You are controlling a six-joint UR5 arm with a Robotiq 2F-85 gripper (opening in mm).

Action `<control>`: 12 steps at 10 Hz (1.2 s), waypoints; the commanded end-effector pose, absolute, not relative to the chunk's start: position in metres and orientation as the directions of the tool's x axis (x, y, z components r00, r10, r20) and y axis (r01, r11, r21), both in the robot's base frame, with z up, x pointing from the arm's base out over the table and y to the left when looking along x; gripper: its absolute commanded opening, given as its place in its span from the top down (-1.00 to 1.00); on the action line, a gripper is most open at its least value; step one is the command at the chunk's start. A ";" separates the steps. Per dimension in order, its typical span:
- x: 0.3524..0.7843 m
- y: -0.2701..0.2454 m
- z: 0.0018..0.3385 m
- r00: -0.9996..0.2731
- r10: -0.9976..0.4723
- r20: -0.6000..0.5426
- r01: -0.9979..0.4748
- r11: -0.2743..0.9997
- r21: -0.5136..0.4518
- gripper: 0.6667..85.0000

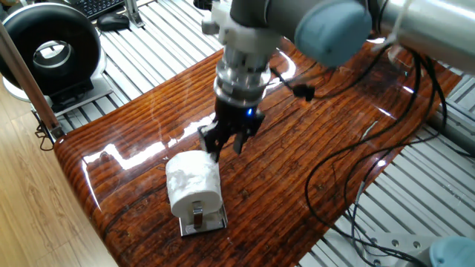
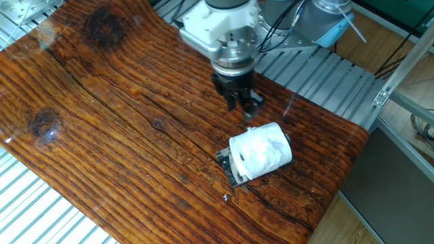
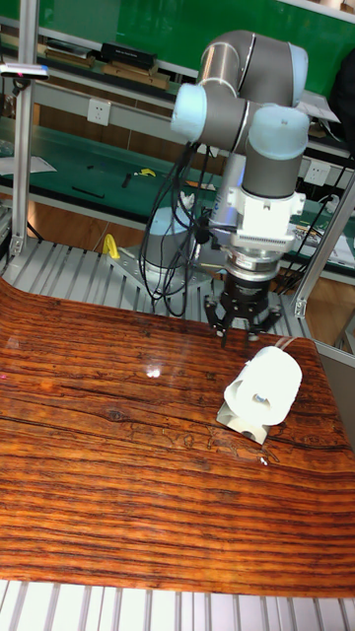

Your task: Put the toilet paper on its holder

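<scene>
We find the white roll of soft crumpled toilet paper (image 1: pixel 194 185) lying on its side on the flat shiny chrome holder plate (image 1: pixel 205 222), whose narrow raised bar passes through the roll's core. Roll and holder sit near one end of the glossy, dark-grained wooden tabletop (image 1: pixel 141 141). In the other fixed view the toilet paper (image 2: pixel 260 152) covers most of the holder (image 2: pixel 229 173); only one end of the plate shows. The black two-finger pincer (image 1: pixel 225 143) of the grey arm hangs above the tabletop, just beside the roll and clear of it. Its fingers appear spread with nothing between them, though they are small in every view. A large black-and-white ring-shaped device (image 1: pixel 49 49) stands well apart, off the tabletop.
</scene>
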State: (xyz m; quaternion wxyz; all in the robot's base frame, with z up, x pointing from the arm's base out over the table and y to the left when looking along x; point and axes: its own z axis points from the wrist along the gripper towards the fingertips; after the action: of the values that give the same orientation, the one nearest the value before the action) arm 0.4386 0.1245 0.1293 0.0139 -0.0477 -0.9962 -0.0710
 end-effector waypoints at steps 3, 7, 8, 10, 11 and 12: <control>0.454 0.050 0.138 -0.994 0.101 0.032 0.101 0.995 -0.028 0.99; 0.453 0.032 0.125 -0.990 0.131 0.057 0.128 0.990 -0.053 0.99; 0.456 0.029 0.115 -0.990 0.134 0.052 0.131 0.990 -0.060 0.99; 0.468 0.029 0.106 -0.992 0.122 0.009 0.122 0.991 -0.047 0.99; 0.470 0.025 0.108 -0.993 0.118 0.010 0.117 0.991 -0.070 0.99; 0.470 0.024 0.107 -0.994 0.112 0.008 0.111 0.991 -0.072 0.99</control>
State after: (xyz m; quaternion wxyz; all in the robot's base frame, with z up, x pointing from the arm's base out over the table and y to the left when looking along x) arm 0.4644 0.0276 0.1113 0.0116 -0.0564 -0.9978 0.0326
